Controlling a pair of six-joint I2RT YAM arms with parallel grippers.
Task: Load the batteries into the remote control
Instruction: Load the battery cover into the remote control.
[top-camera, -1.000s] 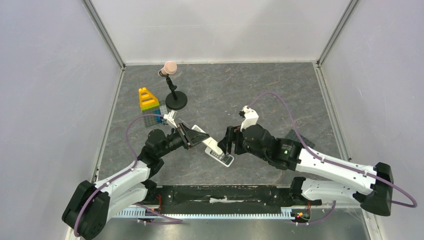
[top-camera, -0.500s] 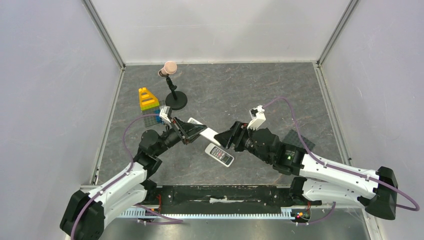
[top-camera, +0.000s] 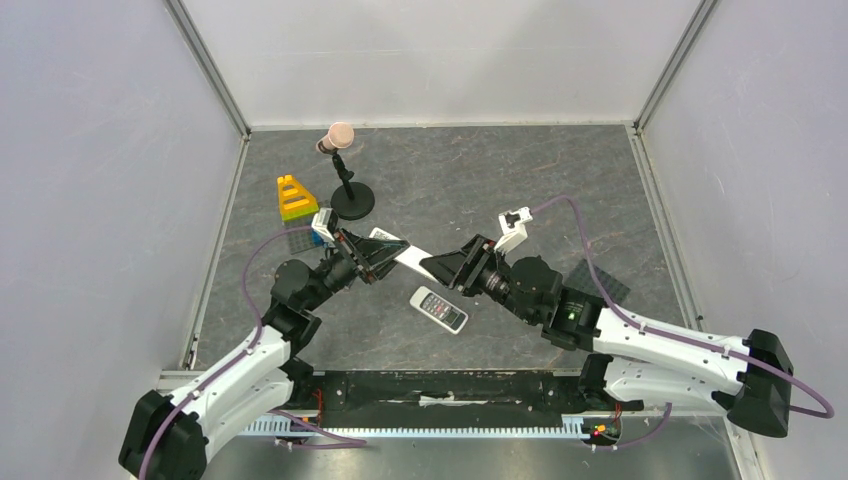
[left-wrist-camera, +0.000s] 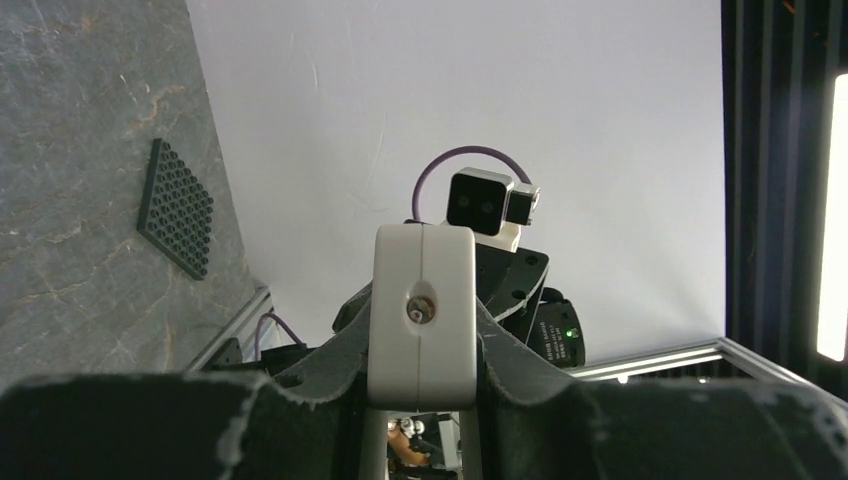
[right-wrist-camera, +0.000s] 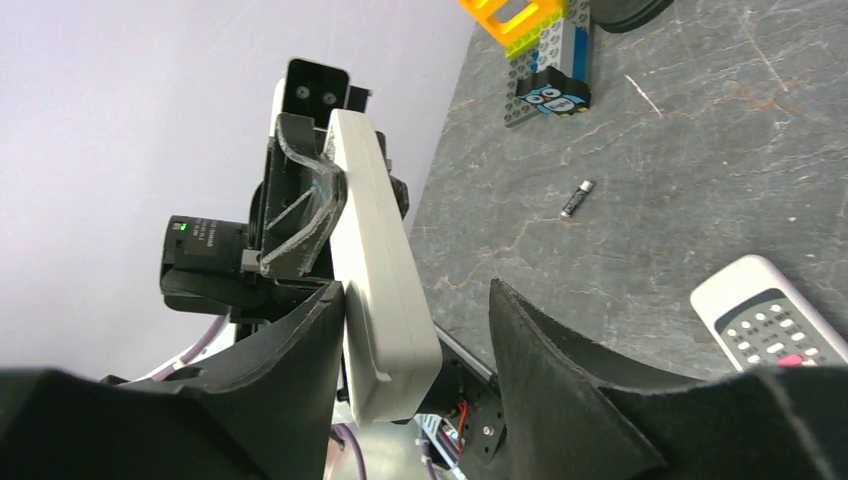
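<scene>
The remote control (top-camera: 440, 309), white with a dark grey button face and a small light display, lies face up on the table; its end also shows in the right wrist view (right-wrist-camera: 765, 315). My left gripper (top-camera: 385, 255) (left-wrist-camera: 422, 335) is shut on a longer all-white remote (top-camera: 412, 260) (left-wrist-camera: 422, 300) and holds it in the air. My right gripper (top-camera: 445, 268) (right-wrist-camera: 415, 290) is open around that remote's (right-wrist-camera: 375, 260) free end. One finger touches it and the other stands apart. One small dark battery (right-wrist-camera: 577, 199) lies on the table beyond.
A black stand with a pink ball (top-camera: 340, 135) is at the back left. Beside it a yellow and green brick stack (top-camera: 294, 198) (right-wrist-camera: 545, 60) sits on a grey baseplate. A dark studded plate (top-camera: 600, 280) (left-wrist-camera: 175, 205) lies by the right arm.
The left gripper lifted the white remote up and back, away from the remote control on the table. The right gripper swung round to the raised remote's free end, its jaws narrowing.
</scene>
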